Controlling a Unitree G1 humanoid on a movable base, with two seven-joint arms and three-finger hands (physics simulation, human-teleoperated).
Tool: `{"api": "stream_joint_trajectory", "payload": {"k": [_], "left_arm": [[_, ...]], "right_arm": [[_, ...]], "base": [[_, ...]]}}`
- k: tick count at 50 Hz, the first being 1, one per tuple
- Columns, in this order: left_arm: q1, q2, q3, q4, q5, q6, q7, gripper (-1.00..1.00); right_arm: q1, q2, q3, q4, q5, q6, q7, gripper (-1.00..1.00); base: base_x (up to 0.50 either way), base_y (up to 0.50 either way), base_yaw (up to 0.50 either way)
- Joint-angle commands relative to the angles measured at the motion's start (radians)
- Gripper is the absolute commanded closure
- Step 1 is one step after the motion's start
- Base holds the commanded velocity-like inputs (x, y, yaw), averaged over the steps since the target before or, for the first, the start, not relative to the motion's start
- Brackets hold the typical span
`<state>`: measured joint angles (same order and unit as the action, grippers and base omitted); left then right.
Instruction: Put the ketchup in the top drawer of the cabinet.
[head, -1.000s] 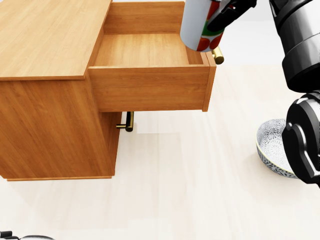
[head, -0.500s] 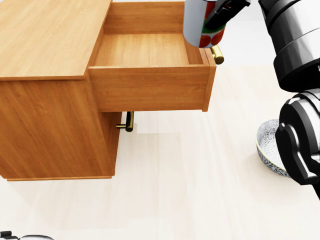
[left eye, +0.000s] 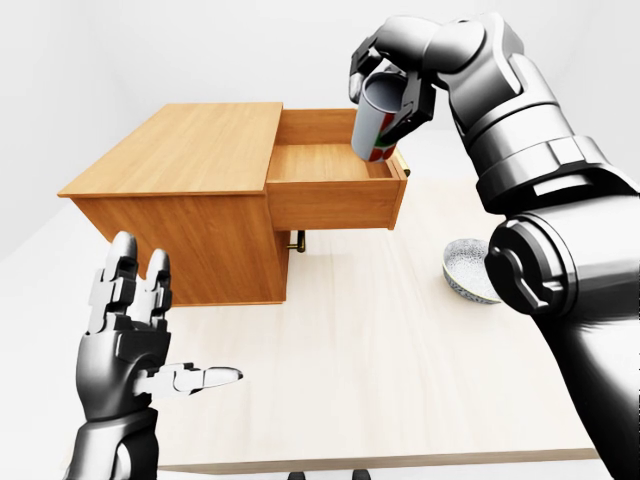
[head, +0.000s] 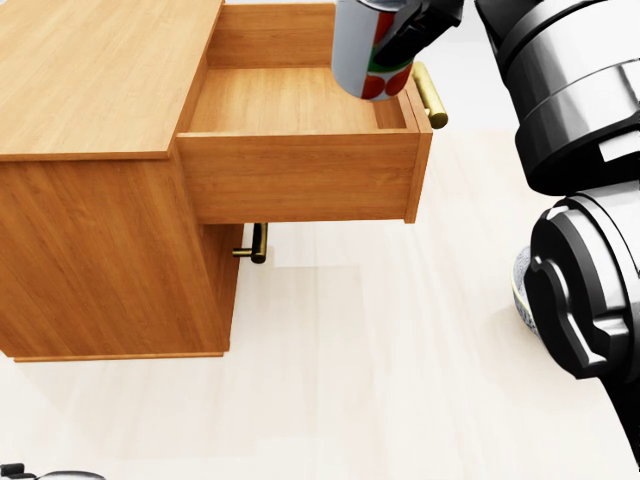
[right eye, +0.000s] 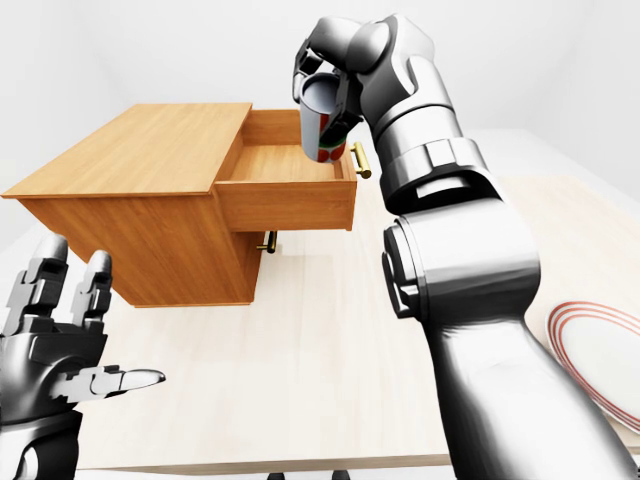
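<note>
The right robot hand (left eye: 392, 88) is wrapped tight around the ketchup (left eye: 376, 122). The bottle hangs tilted just above the right end of the open top drawer (head: 290, 100), so it needs to go down. The left robot hand (left eye: 128, 335) stays far away, fingers spread.

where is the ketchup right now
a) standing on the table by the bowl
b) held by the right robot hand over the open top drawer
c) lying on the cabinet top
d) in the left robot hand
b: the right robot hand grips the ketchup above the open top drawer, while the left robot hand is open and empty.
</note>
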<state>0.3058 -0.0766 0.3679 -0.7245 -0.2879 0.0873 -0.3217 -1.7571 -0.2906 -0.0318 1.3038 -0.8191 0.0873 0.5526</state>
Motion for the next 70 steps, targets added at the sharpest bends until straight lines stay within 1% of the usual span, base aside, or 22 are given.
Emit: {"api": "stream_joint_trajectory", "payload": {"k": [1, 12, 25, 29, 34, 39, 44, 49, 54, 58, 70], "left_arm": [[0.004, -0.003, -0.01, 0.031, 0.013, 0.0, -0.008, -1.0], [0.008, -0.001, -0.011, 0.019, 0.007, 0.0, -0.003, -1.0], [0.007, 0.0, 0.003, 0.016, -0.001, 0.0, -0.006, -1.0], [0.005, -0.002, -0.003, 0.021, 0.004, 0.0, -0.006, -1.0], [-0.003, 0.002, -0.003, 0.029, 0.004, 0.0, -0.002, -1.0], [0.003, 0.0, -0.014, 0.039, 0.011, 0.0, -0.003, -1.0], [0.002, 0.005, -0.002, 0.038, 0.001, 0.0, -0.002, -1.0], [0.006, 0.0, -0.012, 0.055, 0.008, 0.0, -0.008, -1.0], [0.001, 0.005, -0.005, 0.043, -0.001, 0.0, -0.003, -1.0], [0.008, 0.0, -0.012, 0.051, 0.007, 0.0, -0.007, -1.0], [0.01, 0.001, -0.007, 0.047, 0.004, 0.0, -0.009, -1.0]], "right_arm": [[0.025, 0.021, -0.011, 0.005, 0.053, 0.0, -0.037, 1.0], [0.054, 0.023, -0.007, 0.01, 0.057, 0.0, -0.037, 1.0], [0.075, 0.025, -0.004, 0.013, 0.051, 0.0, -0.033, 1.0], [0.089, 0.025, -0.005, 0.015, 0.05, 0.0, -0.037, 1.0], [0.058, 0.016, -0.005, 0.016, 0.043, 0.0, -0.041, 1.0], [0.035, 0.022, -0.001, 0.014, 0.035, 0.0, -0.045, 1.0], [0.024, 0.027, 0.002, 0.011, 0.027, 0.0, -0.043, 1.0], [0.05, 0.029, -0.001, 0.011, 0.027, 0.0, -0.039, 1.0], [0.061, 0.03, -0.001, 0.01, 0.031, 0.0, -0.033, 1.0], [0.06, 0.03, -0.002, 0.011, 0.032, 0.0, -0.036, 1.0], [0.096, 0.034, -0.004, 0.013, 0.042, 0.0, -0.044, 1.0]], "base": [[0.0, 0.0, 0.0], [0.0, 0.0, 0.0], [0.0, 0.0, 0.0], [0.0, 0.0, 0.0], [0.0, 0.0, 0.0], [0.0, 0.0, 0.0], [0.0, 0.0, 0.0], [0.0, 0.0, 0.0], [0.0, 0.0, 0.0], [0.0, 0.0, 0.0], [0.0, 0.0, 0.0]]}}
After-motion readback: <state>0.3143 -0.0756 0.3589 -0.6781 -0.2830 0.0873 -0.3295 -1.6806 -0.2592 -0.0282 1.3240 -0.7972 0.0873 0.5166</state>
